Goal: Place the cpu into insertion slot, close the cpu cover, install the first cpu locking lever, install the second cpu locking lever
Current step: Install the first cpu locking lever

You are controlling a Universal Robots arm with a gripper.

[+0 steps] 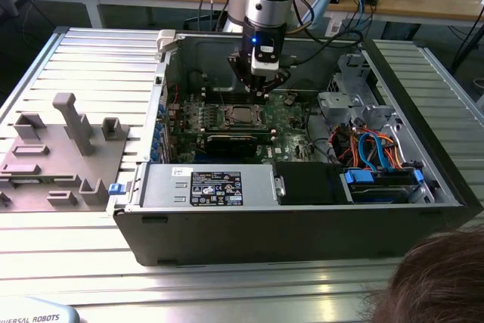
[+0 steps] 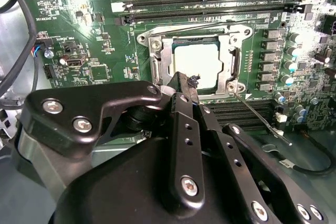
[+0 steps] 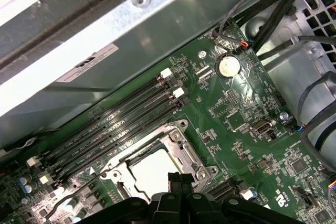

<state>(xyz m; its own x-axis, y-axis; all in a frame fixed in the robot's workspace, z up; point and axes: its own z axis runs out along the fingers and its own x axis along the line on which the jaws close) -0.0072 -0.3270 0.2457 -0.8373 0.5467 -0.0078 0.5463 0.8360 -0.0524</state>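
The cpu lies flat in the insertion slot, its pale metal top showing through the window of the cpu cover, which rests down around it. One thin wire locking lever slants away from the socket's corner over the board. A second lever runs along the socket's edge next to the long black slots. My gripper hovers just above the socket's rim with its black fingers together and nothing between them. In the exterior view the gripper hangs over the socket inside the open case.
The green motherboard fills the case floor, with long black memory slots beside the socket. Cables and a drive cage are at the exterior view's right. A grey fixture block sits outside the case at the left. A person's hair is at the front right.
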